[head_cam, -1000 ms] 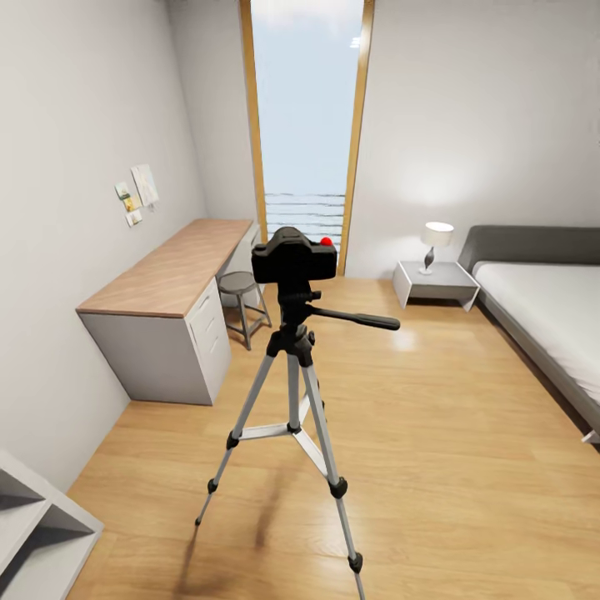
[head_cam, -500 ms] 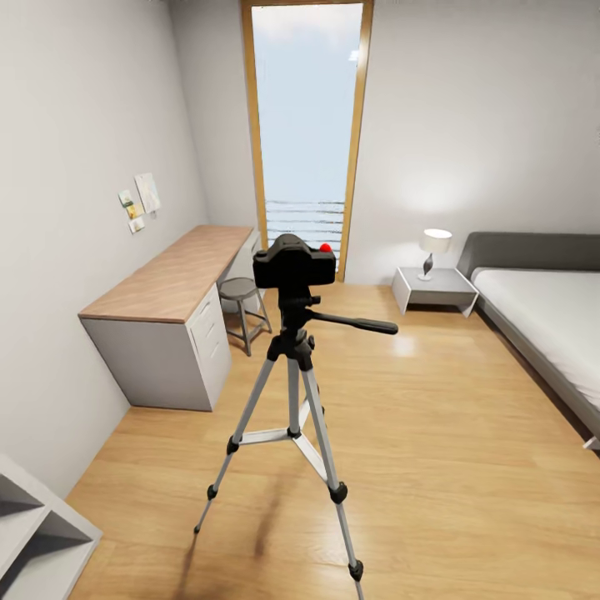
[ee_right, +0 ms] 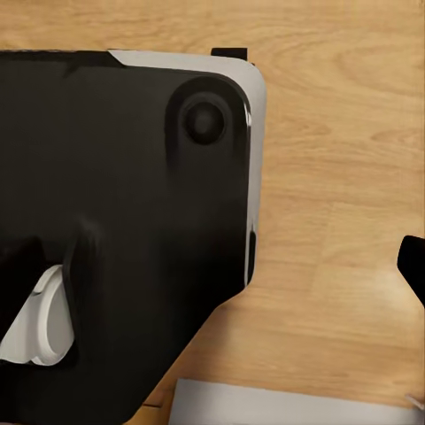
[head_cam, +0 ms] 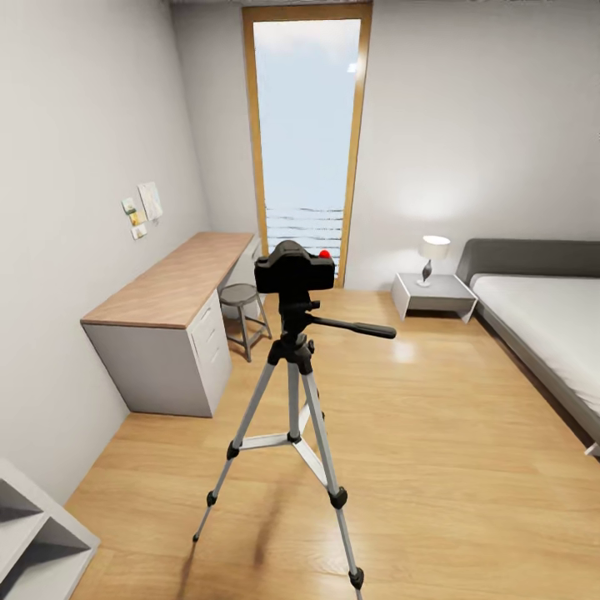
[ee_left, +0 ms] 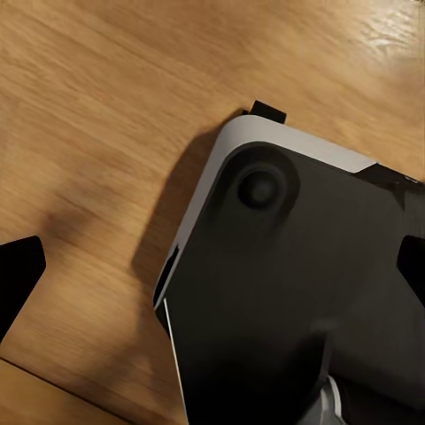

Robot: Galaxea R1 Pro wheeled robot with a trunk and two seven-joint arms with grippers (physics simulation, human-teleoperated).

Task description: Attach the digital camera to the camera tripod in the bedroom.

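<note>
camera [head_cam: 294,271] sat upright atop tripod [head_cam: 293,392], pan handle pointed toward 3 o'clock, left claw [ee_left: 212,274] spread, right claw's state could not be told

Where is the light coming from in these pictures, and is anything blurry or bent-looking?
Head view: daylight pours through the tall window, a lit lamp glows on the wall, the camera tripod casts a soft shadow on the glossy floor, and walls lean outward, wide-angle. Left wrist view: the robot's dark base looks soft, shadowing the wood.

Bright daylight pours through the tall window [head_cam: 307,133]. The lamp [head_cam: 432,250] glows on the wall. The wood floor [head_cam: 433,433] shows soft glare; the wrist views look blurry.
</note>
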